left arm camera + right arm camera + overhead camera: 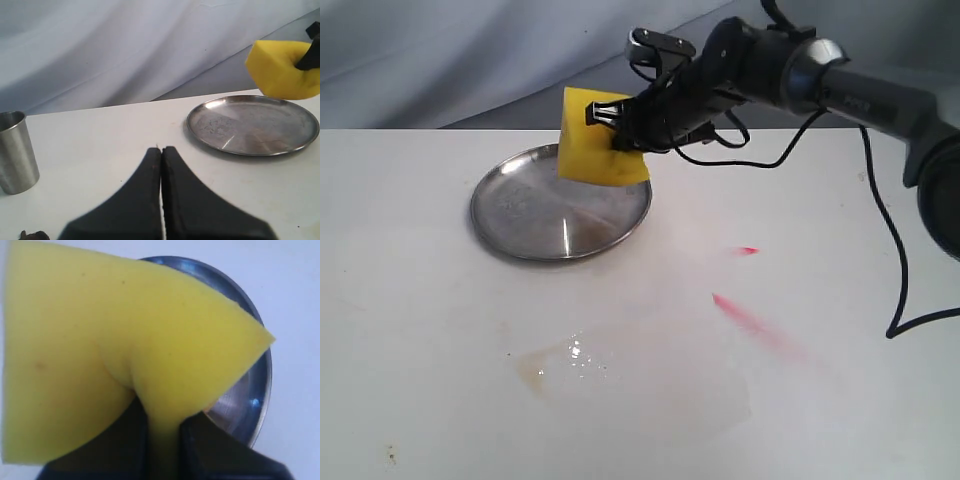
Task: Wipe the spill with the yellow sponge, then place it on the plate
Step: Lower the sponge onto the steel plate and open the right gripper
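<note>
My right gripper (620,128) is shut on the yellow sponge (592,140), pinching it so the foam bulges, and holds it just above the far right part of the steel plate (535,215). In the right wrist view the sponge (125,345) fills most of the picture, with the plate's rim (260,395) behind it. The left wrist view shows the sponge (280,67) hanging over the plate (252,125), and my left gripper (161,152) shut with nothing in it, high over the table. A thin glossy wet smear of the spill (620,375) lies on the table in front of the plate.
Two pink-red streaks (745,315) mark the table right of the spill. A steel cup (15,150) stands on the table, seen only in the left wrist view. The right arm's black cable (895,250) hangs down at the right.
</note>
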Robot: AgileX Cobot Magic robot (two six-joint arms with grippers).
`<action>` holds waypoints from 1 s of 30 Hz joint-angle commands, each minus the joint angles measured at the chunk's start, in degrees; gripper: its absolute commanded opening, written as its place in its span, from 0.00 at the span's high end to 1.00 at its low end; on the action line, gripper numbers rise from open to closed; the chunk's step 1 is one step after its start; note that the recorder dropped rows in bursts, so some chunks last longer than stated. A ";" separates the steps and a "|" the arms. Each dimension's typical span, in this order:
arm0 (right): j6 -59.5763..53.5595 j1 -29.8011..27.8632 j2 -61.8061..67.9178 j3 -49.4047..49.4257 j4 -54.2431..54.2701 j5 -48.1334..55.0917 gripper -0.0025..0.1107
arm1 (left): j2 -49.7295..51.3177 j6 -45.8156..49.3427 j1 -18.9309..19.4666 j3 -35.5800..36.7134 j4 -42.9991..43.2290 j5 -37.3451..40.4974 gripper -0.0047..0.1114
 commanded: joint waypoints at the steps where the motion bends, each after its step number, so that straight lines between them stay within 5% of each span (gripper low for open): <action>1: -6.59 -0.76 3.99 -0.26 11.63 -3.67 0.98 | -0.20 0.02 -0.29 0.27 -0.22 -0.41 0.96; 6: -12.80 -0.76 7.43 -0.26 22.67 -6.69 0.98 | -0.20 0.02 -0.29 0.27 -0.22 -0.41 0.96; 14: -14.12 -0.76 7.91 -0.26 22.56 -7.80 0.95 | -0.20 0.02 -0.29 0.27 -0.22 -0.41 0.96; 18: -14.36 -0.76 7.91 -0.26 22.56 -6.63 0.77 | -0.20 0.02 -0.29 0.27 -0.22 -0.41 0.96; 19: -14.36 -0.76 7.91 -0.26 22.56 -5.61 0.63 | -0.20 0.02 -0.29 0.27 -0.22 -0.41 0.96; 22: -14.36 -0.76 7.91 -0.26 22.68 -4.01 0.45 | -0.20 0.02 -0.29 0.27 -0.22 -0.41 0.96; 30: -15.05 -0.76 3.61 -0.26 22.18 2.54 0.39 | -0.20 0.02 -0.29 0.27 -0.22 -0.41 0.96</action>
